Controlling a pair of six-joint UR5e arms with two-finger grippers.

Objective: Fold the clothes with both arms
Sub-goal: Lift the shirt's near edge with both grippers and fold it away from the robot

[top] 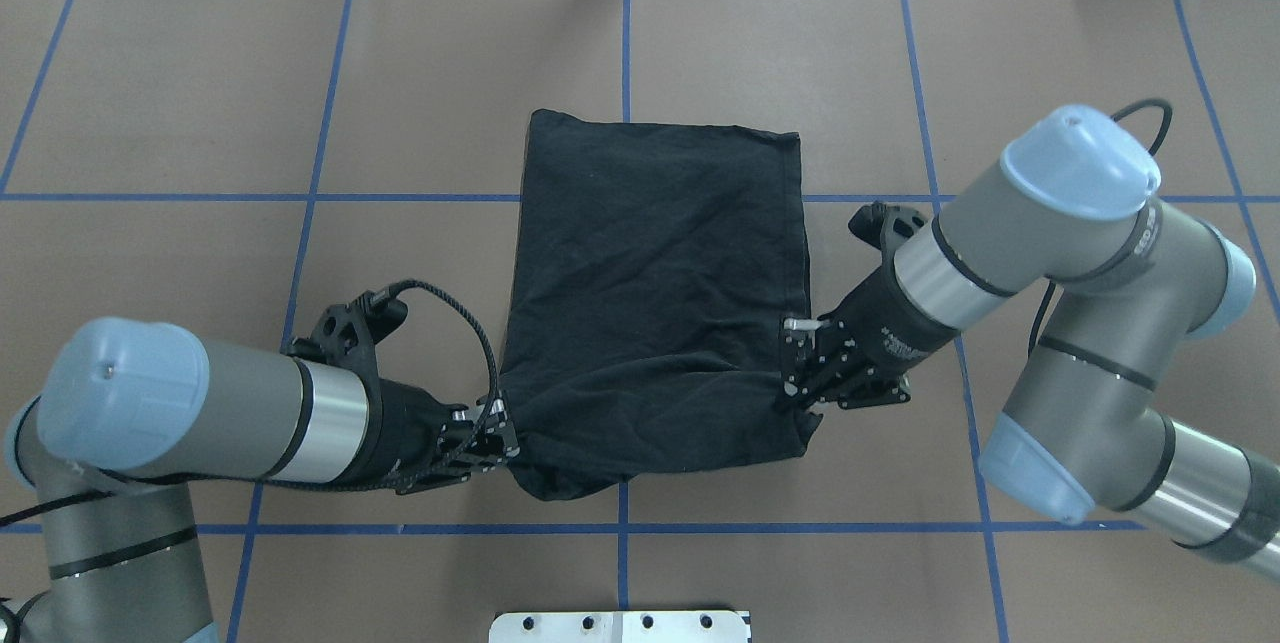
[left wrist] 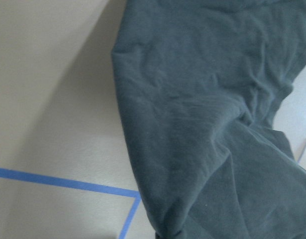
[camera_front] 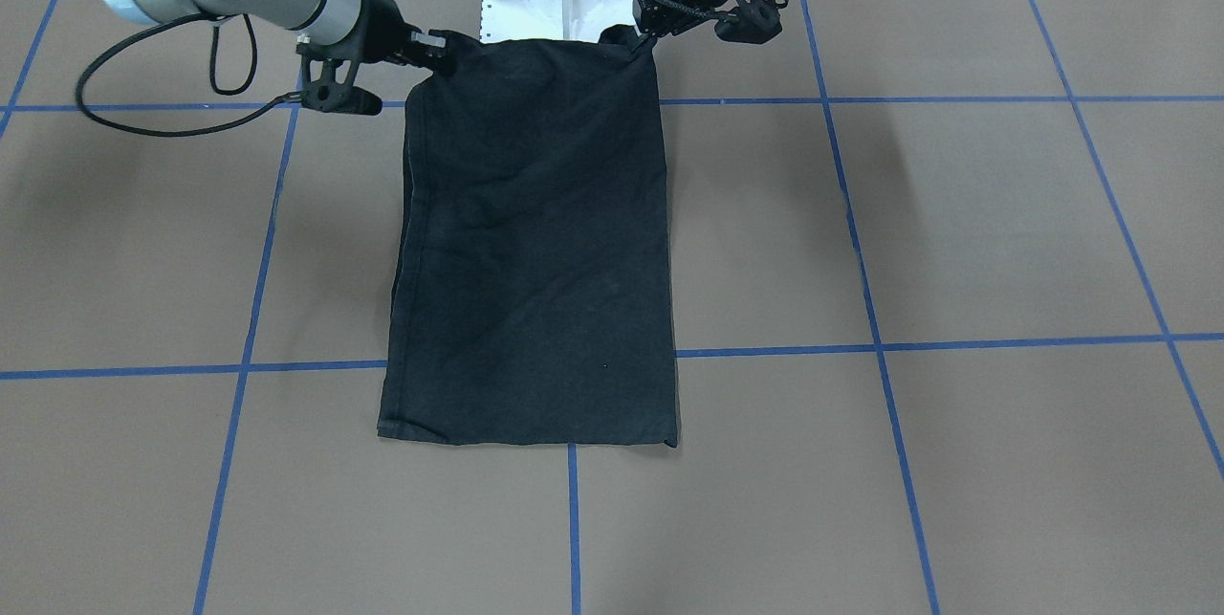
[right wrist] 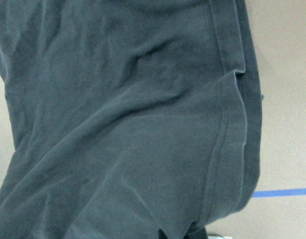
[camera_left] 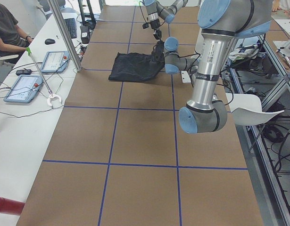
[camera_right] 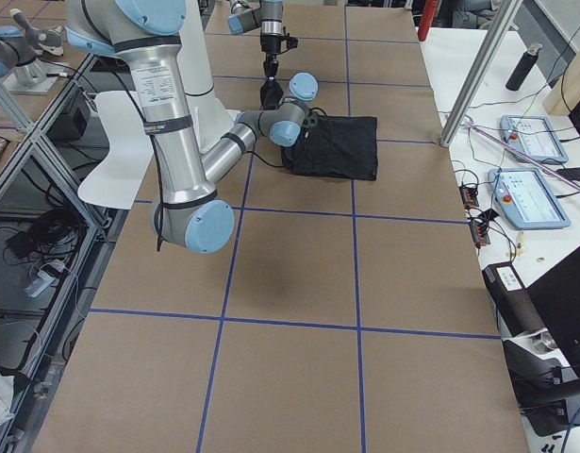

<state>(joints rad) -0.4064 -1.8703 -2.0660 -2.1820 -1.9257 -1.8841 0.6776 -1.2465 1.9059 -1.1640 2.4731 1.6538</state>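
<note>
T-shirt (top: pixel 650 273) | left tool (top: pixel 492 438), right tool (top: pixel 797 375) pinch corners | overhead alone shows sagging edge

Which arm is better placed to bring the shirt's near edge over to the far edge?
Right, by a little. The right claw and left claw are each shut on a near corner of the shirt, but the right sits further from the base. They likely need to move together.
</note>
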